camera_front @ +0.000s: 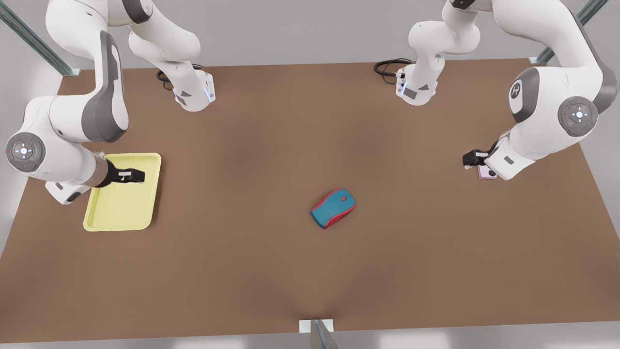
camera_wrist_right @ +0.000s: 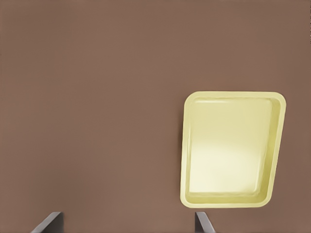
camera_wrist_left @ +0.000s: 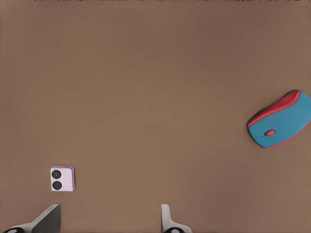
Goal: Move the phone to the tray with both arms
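With my left gripper (camera_wrist_left: pixel 109 221) wide open and empty near the phone (camera_wrist_left: pixel 62 178), and my right gripper (camera_wrist_right: pixel 127 222) open above the tray (camera_wrist_right: pixel 232 199), I judge the phone light, stiff and slippery, so I'd pinch its long edges.

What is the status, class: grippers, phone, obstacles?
Left gripper open above phone. Right gripper open over empty tray. Phone on table, not gripped. Mouse lies mid-table between phone and tray.

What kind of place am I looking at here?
Probably a simulated robot test bench, not a real room: two white arms are mounted on a bare brown table holding a yellow tray, a teal-and-red mouse and a small pink phone.
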Tool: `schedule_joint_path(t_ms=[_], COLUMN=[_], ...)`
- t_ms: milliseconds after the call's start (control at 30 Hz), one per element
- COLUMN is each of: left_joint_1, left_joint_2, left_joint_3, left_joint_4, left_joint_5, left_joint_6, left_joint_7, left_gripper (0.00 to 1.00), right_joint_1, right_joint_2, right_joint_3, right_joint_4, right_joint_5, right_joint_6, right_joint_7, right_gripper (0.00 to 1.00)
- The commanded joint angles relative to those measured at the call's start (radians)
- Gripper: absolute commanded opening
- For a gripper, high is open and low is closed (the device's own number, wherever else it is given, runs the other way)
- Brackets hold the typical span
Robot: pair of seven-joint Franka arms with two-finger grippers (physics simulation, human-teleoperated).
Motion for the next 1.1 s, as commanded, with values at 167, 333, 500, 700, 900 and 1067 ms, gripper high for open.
schedule_joint_path(t_ms=[167, 333, 500, 700, 900, 1067], left_joint_1=[0.077, 0.143, 0.259, 0.295, 0.316, 0.341], left_joint_2=[0.010, 0.035, 0.096, 0.153, 0.156, 0.191], left_joint_3=[0.115, 0.185, 0.188, 0.188, 0.216, 0.216], left_joint_4=[-0.548, -0.781, -0.830, -0.870, -0.881, -0.887], left_joint_5=[0.017, 0.017, 0.017, 0.017, 0.024, 0.017], left_joint_6=[0.510, 0.858, 0.986, 1.116, 1.116, 1.142], left_joint_7=[0.138, 0.356, 0.568, 0.617, 0.781, 0.779], left_gripper=[1.00, 1.00, 1.00, 1.00, 1.00, 1.00], right_joint_1=[0.000, 0.000, 0.000, 0.000, 0.000, 0.000], right_joint_2=[-0.001, -0.001, -0.001, -0.001, -0.001, -0.001], right_joint_3=[0.000, 0.000, -0.001, -0.001, -0.001, -0.001], right_joint_4=[0.000, 0.000, 0.000, 0.000, 0.000, 0.000], right_joint_5=[0.000, 0.000, 0.000, 0.000, 0.000, 0.000], right_joint_6=[0.042, 0.042, 0.040, 0.040, 0.040, 0.040], right_joint_7=[0.011, 0.011, 0.012, 0.012, 0.011, 0.011], right_gripper=[1.00, 1.00, 1.00, 1.00, 1.00, 1.00])
